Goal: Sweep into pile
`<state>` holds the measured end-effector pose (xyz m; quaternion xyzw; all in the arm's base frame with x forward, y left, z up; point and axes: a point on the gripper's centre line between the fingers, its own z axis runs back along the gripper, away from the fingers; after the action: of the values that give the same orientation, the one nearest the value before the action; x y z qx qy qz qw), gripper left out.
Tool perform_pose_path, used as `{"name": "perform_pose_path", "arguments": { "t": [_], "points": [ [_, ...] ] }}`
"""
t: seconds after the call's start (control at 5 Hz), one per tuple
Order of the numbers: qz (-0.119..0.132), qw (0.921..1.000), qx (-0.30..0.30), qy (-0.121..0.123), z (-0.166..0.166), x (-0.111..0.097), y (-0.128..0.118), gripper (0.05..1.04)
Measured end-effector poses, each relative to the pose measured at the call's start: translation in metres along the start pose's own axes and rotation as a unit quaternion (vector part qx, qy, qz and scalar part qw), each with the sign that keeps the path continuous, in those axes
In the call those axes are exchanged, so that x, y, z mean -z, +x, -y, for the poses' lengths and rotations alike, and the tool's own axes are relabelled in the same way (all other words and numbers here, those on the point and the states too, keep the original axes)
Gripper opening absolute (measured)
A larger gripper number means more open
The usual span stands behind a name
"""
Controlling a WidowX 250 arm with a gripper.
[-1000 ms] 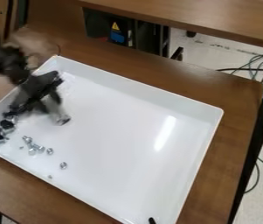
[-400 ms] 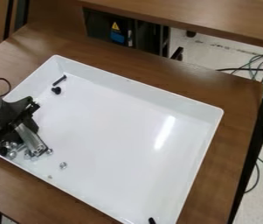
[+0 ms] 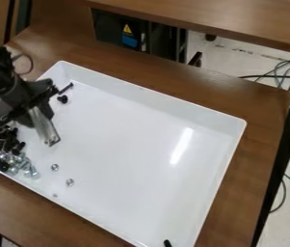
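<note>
Over the left part of the white tray (image 3: 140, 103) hangs the black gripper (image 3: 26, 103), above and right of the heaped hardware. A flat silvery piece (image 3: 44, 129) slants down from it, its lower end over the tray floor. A pile of black and silver screws and bolts (image 3: 6, 149) lies in the tray's left corner. Two silver nuts (image 3: 70, 182) lie apart to the right of the pile. Near the upper left wall are a thin black screw (image 3: 66, 88) and a round black piece (image 3: 62, 99). Another black piece (image 3: 167, 243) is at the bottom corner.
Raised walls run around the tray, which stands on a brown wooden table (image 3: 250, 178). A second wooden surface (image 3: 205, 19) crosses the top. Cables (image 3: 288, 72) lie on the floor at the right.
The gripper first came down toward the near left wall, then rose back up and slightly right. Silver bolts that lay loose beside the pile are now farther left, against it.
</note>
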<state>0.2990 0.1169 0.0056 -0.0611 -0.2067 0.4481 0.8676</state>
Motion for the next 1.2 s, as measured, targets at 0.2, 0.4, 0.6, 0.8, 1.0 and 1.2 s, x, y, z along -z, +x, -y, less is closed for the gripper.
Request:
{"name": "perform_pose_path", "arguments": {
  "t": [0.2,0.4,0.6,0.8,1.0,1.2],
  "points": [
    [0.025,0.9981,0.053,-0.021,0.028,-0.021,0.0,0.357],
    [-0.017,0.9924,0.119,-0.026,0.06,-0.025,-0.04,0.357],
    [-0.103,0.9778,0.176,-0.05,0.078,-0.026,-0.086,0.357],
    [-0.152,0.9563,0.24,-0.068,0.09,-0.023,-0.136,0.357],
    [-0.191,0.9279,0.317,-0.042,0.093,-0.01,-0.194,0.357],
    [-0.187,0.9065,0.379,-0.003,0.109,0.011,-0.239,0.357]
  ]
}}
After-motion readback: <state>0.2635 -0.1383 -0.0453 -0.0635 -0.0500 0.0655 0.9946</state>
